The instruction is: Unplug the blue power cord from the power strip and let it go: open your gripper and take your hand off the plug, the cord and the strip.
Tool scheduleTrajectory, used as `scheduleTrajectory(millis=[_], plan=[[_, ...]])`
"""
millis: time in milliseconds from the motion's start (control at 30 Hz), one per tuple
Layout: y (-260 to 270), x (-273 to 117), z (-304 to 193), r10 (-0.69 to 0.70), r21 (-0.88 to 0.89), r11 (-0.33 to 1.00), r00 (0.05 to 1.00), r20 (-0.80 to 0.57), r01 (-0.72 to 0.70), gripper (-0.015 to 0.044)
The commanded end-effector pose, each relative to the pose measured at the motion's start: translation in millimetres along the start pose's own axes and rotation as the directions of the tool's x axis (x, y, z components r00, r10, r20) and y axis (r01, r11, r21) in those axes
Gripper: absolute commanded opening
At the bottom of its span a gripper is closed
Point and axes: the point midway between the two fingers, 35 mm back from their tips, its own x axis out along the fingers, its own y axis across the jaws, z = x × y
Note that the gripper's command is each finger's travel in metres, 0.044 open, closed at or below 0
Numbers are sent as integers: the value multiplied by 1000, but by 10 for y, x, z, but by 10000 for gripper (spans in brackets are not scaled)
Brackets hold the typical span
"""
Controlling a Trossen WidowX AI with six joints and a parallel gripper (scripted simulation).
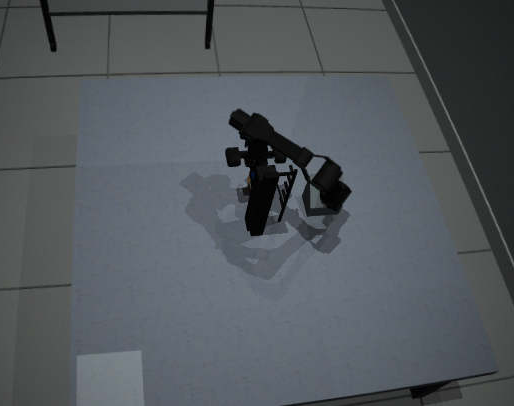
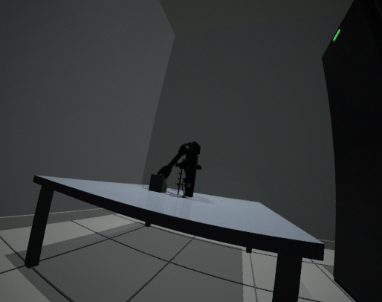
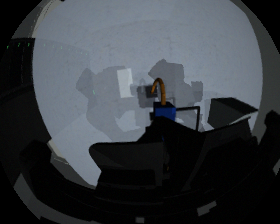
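Note:
The blue plug [image 3: 164, 111] [image 1: 253, 175] [image 2: 189, 181] shows as a small blue block in the middle of the wrist view, with an orange curved piece [image 3: 158, 89] rising behind it. It sits at the upper end of a long black block [image 1: 261, 207] [image 2: 189, 190], which seems to be the power strip, standing on the table. My gripper [image 3: 159, 119] [image 1: 251, 169] reaches down from above. Its dark fingers are closed together just under the plug's visible part. I see no gap between them. The plug's lower part is hidden behind the fingers.
A thin black rack-like frame [image 1: 287, 192] stands right beside the strip. The arm's grey base box [image 1: 314, 200] [image 2: 157, 183] is to its right. The blue-grey table [image 1: 162, 280] has a pale square [image 1: 109, 377] at its front left corner. A dark cabinet [image 2: 362, 167] stands beside the table.

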Motion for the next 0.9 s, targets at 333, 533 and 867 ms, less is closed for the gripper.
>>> scheduleTrajectory(millis=[333,533,867], plan=[[2,-23,238,-1,-1,1000,1000,3,1,0],[-6,-31,334,-1,0,1000,1000,4,1,0],[-31,-39,494,-1,1,1000,1000,4,1,0]])
